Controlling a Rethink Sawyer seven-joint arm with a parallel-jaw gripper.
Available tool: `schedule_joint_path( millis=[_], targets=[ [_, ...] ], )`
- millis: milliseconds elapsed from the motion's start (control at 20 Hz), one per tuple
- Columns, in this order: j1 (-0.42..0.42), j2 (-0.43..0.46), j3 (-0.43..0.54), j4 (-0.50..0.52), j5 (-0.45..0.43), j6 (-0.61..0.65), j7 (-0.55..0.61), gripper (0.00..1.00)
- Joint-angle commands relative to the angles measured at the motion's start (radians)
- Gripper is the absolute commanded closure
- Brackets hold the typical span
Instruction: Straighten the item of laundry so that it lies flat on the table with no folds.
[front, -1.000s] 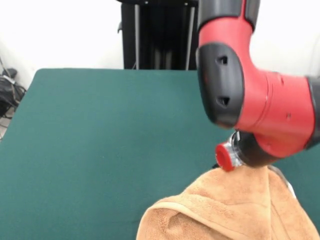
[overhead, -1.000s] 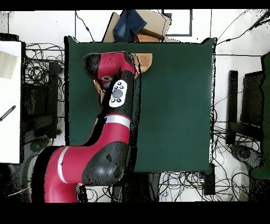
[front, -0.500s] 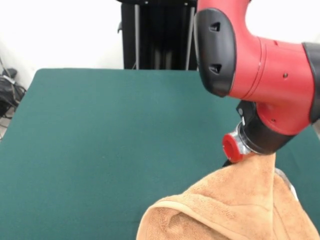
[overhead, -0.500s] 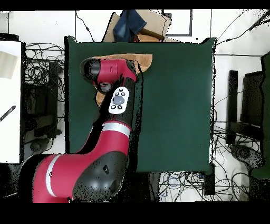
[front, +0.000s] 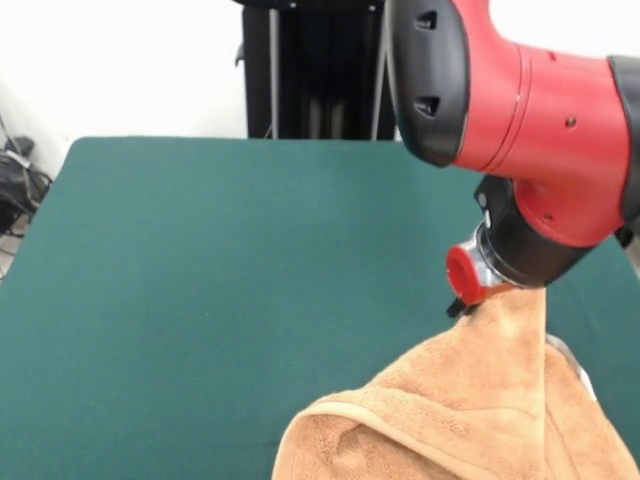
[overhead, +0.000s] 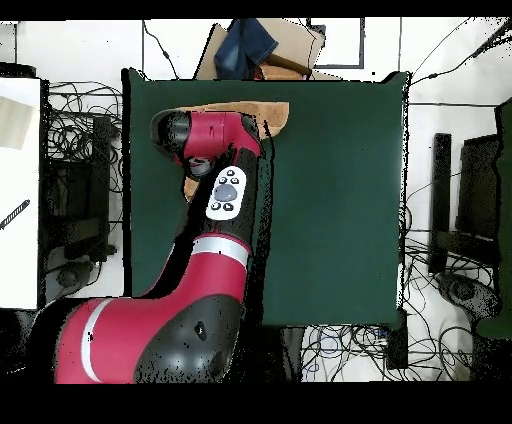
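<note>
So the gripper (front: 497, 297) is mostly buried under the big red and black arm (front: 540, 130) in the front view, and honestly I can't tell if it's clamped on anything or not, the wrist housing and the cloth hide that bit. What you can see is the towel (front: 470, 410) rising in a peak right up to the underside of the gripper, touching it, with a red round cap (front: 461, 272) on the wrist just beside that peak. Below the gripper the towel spreads out wide and lumpy, with a thick rolled fold and the flat border band curling along its edge down and off to the side of the gripper toward the camera, so it's definitely not lying flat. The rest of the green table (front: 200, 280) stretches off to the side of the gripper and behind it toward the pedestal. In the overhead view the arm (overhead: 225, 190) covers most of the cloth; only a strip of towel (overhead: 270, 112) pokes out past the wrist near the table (overhead: 340, 200) edge farthest from the robot base, plus a little sliver beside the arm. Past that edge, off the table, sits a cardboard box (overhead: 290, 45) with something blue (overhead: 245, 45) draped on it.
</note>
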Motion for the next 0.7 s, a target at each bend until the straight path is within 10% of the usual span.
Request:
schedule_joint_path(
  millis=[50, 250, 700],
  targets=[
    [-0.059, -0.074, 0.222, 0.264, 0.056, -0.232, 0.071, 1.00],
    [-0.110, -0.116, 0.341, 0.383, 0.084, -0.510, 0.117, 1.00],
    [-0.102, -0.118, 0.392, 0.368, 0.061, -0.559, 0.159, 1.00]
  ],
)
